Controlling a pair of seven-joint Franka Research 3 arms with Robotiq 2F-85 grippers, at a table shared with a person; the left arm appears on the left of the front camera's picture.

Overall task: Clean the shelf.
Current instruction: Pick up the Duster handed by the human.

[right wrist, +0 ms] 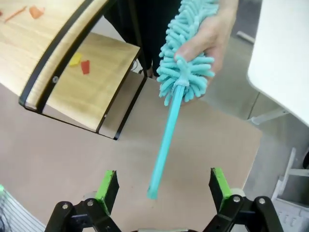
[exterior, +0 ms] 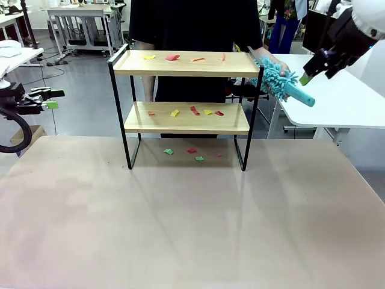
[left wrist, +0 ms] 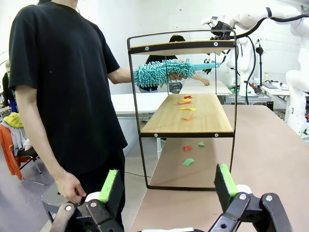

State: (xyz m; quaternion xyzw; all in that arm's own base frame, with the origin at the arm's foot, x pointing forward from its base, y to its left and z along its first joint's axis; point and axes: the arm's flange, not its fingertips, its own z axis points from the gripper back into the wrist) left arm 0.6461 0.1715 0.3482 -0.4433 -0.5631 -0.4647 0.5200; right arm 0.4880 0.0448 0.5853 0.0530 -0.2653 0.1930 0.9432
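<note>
Left gripper at far left, jaws wide open, holding nothing. Small two-tier shelf, light wooden boards in a thin black metal frame, stands mid-table toward the far side on the beige tabletop. Small red, yellow and green scraps on both boards and on the table under it. Right of the shelf, person's hand grips the fluffy head of a teal microfibre duster, thin handle pointing at the right gripper. Its jaws are wide open, handle tip close, no contact.
</note>
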